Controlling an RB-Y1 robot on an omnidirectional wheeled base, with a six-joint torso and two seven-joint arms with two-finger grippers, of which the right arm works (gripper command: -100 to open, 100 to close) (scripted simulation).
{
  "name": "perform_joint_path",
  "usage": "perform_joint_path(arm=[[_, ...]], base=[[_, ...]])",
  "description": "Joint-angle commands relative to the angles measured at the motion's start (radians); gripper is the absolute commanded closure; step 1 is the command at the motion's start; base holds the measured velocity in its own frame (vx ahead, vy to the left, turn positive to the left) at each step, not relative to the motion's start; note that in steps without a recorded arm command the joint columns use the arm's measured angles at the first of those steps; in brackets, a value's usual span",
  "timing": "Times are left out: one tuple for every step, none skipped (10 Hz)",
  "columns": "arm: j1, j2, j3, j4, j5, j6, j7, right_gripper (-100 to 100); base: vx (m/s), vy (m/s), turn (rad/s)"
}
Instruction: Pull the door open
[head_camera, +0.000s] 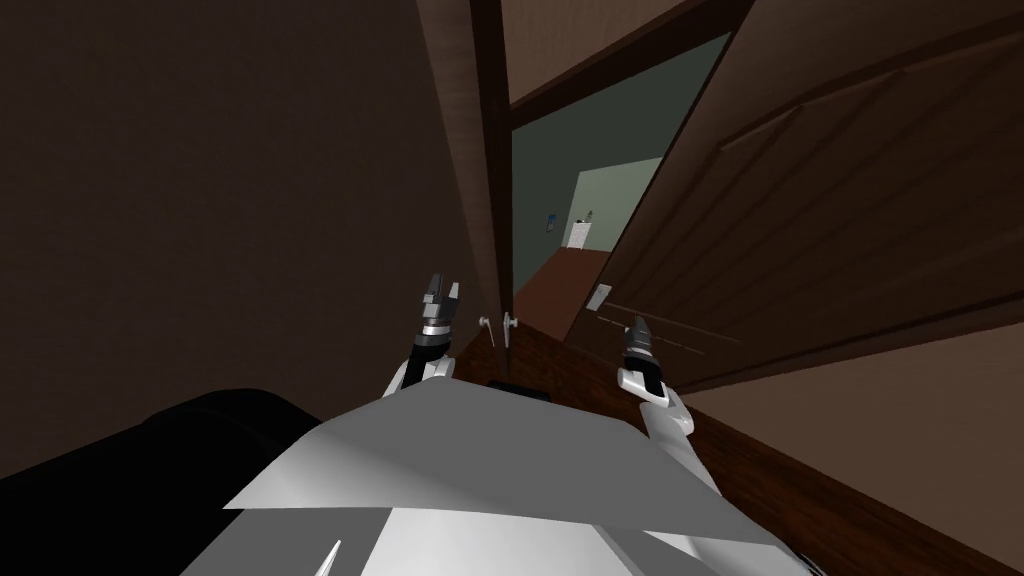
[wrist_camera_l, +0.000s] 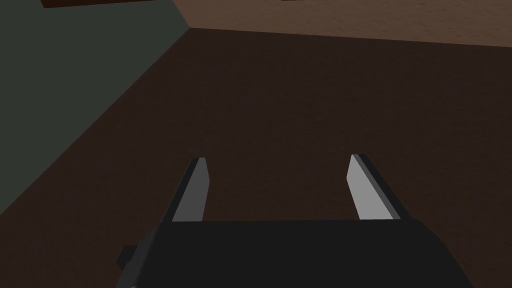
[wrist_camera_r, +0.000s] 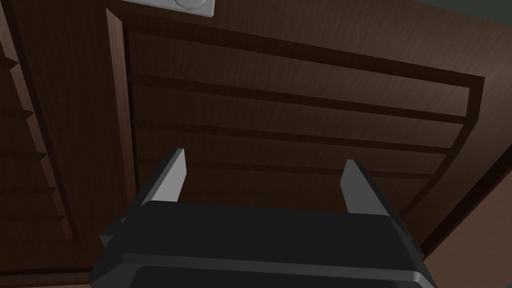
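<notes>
The door (head_camera: 490, 150) stands ajar, edge-on at 12 o'clock. Its handle (head_camera: 485, 322) is near the raised left hand (head_camera: 441, 288), at its 4 o'clock; that hand's fingers are spread. The right hand (head_camera: 637, 326), also spread, points at a panelled wooden surface (wrist_camera_r: 300, 115) at 1 o'clock.

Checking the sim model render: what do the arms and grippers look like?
The left gripper and right gripper match: two thin light grey blades on a dark boxy body. The left forearm and right forearm are white, with dark wrist joints. No cables or markings visible.
</notes>
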Motion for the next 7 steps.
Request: perform_joint_path(arm=[[-0.021, -0.007, -0.010, 0.039, -0.001, 0.008, -0.003, -100], [-0.021, -0.007, -0.010, 0.039, -0.001, 0.008, -0.003, -100], [-0.046, -0.018, -0.025, 0.075, -0.002, 0.008, -0.008, -100], [-0.046, -0.018, -0.025, 0.088, -0.002, 0.008, -0.008, -100], [-0.069, -0.028, -0.039, 0.128, -0.003, 0.008, -0.013, -100], [-0.069, -0.028, -0.039, 0.134, -0.003, 0.008, -0.013, -100], [-0.093, -0.038, -0.053, 0.172, -0.005, 0.008, -0.017, -100]], base=[[0.056, -0.026, 0.066], [0.023, -0.011, -0.019], [0.033, -0.011, 0.113], [0.036, -0.016, 0.086], [0.041, -0.015, 0.142], [0.037, -0.018, 0.053], [0.045, -0.020, 0.092]])
